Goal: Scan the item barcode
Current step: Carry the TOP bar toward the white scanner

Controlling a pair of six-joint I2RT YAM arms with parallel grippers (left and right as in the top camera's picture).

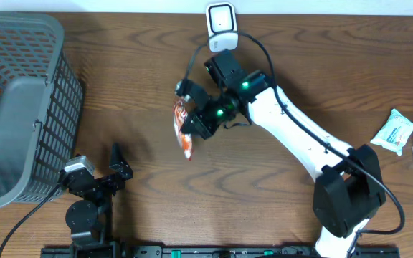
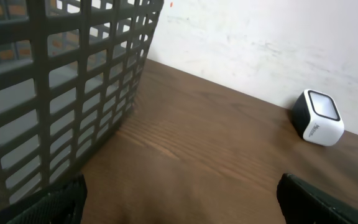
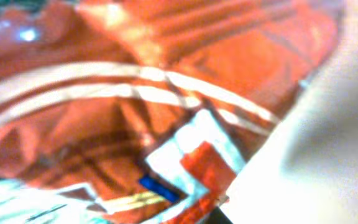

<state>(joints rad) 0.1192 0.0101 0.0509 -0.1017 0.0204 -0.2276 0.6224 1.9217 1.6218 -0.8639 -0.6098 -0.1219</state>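
One orange packet (image 1: 184, 140) hung clamped in right claw (image 1: 194, 118), shut tight, w/ scanner (image 1: 221, 27) just beyond it, prob. for the scan; left claw (image 1: 119, 165) wide open, empty.
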